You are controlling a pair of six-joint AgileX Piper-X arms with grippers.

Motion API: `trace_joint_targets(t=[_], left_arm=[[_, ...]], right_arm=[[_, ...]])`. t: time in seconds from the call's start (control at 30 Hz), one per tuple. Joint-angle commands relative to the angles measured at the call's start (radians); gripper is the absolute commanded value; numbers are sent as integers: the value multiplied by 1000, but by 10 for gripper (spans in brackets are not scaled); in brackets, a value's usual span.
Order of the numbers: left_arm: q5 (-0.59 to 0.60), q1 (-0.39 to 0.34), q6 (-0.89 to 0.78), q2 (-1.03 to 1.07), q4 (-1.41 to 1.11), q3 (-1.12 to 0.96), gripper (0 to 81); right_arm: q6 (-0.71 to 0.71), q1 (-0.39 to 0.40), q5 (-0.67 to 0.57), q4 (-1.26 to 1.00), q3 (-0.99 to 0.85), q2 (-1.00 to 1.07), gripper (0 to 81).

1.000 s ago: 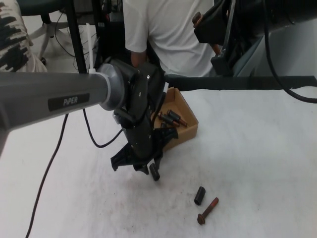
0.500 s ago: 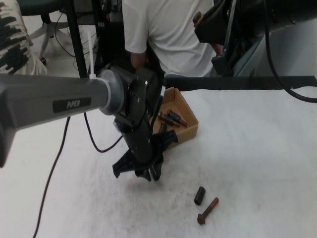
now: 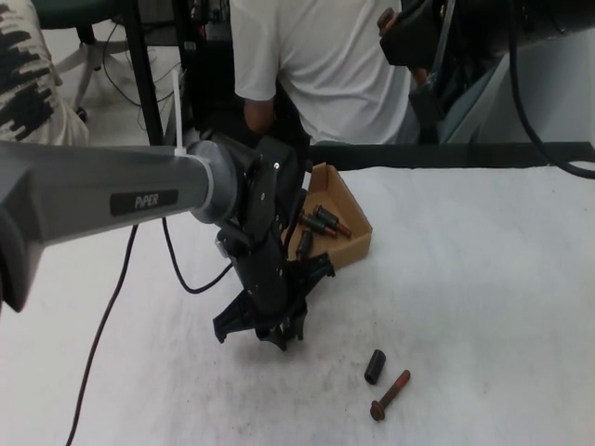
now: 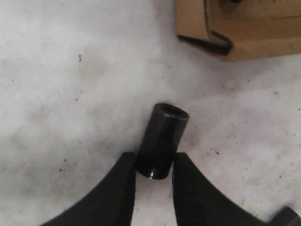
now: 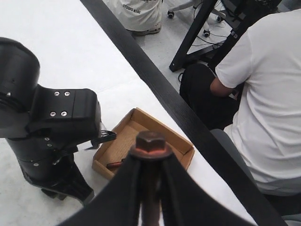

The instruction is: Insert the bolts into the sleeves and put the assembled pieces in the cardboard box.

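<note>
My left gripper (image 4: 154, 173) is shut on one end of a black sleeve (image 4: 162, 140), just above the white bench beside the cardboard box (image 4: 235, 33). In the high view this gripper (image 3: 279, 332) hangs low in front of the cardboard box (image 3: 351, 243), which holds several assembled pieces (image 3: 321, 221). A second black sleeve (image 3: 375, 366) and a rusty bolt (image 3: 390, 395) lie loose on the bench nearer the front. My right gripper (image 5: 150, 160) is shut on a bolt (image 5: 150, 143), held high above the bench's far edge, head up (image 3: 386, 18).
A black cable (image 3: 112, 307) trails over the bench's left part. A black strip (image 3: 465, 153) marks the far edge, with a seated person (image 3: 316, 65) right behind it. The far right part of the bench (image 3: 502, 297) is bare.
The left arm has sunk lower and shifted slightly, carrying the sleeve closer to the bench. The right gripper with its bolt has drifted a little to the right at the top.
</note>
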Motion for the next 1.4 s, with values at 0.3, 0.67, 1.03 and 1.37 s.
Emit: trace_joint_targets(t=[0.3,0.67,1.03,1.37], left_arm=[[-15,1,68,8,3,11,2],[-114,6,308,-72,2,11,2],[-194,30,457,-276,11,11,2],[-154,37,468,-609,-197,280,2]], right_arm=[[-9,-3,-5,-19,-4,-14,8],[-9,-3,-5,-19,-4,-14,8],[0,-3,-5,-33,-4,-23,8],[103,-40,-88,-117,-17,-28,8]])
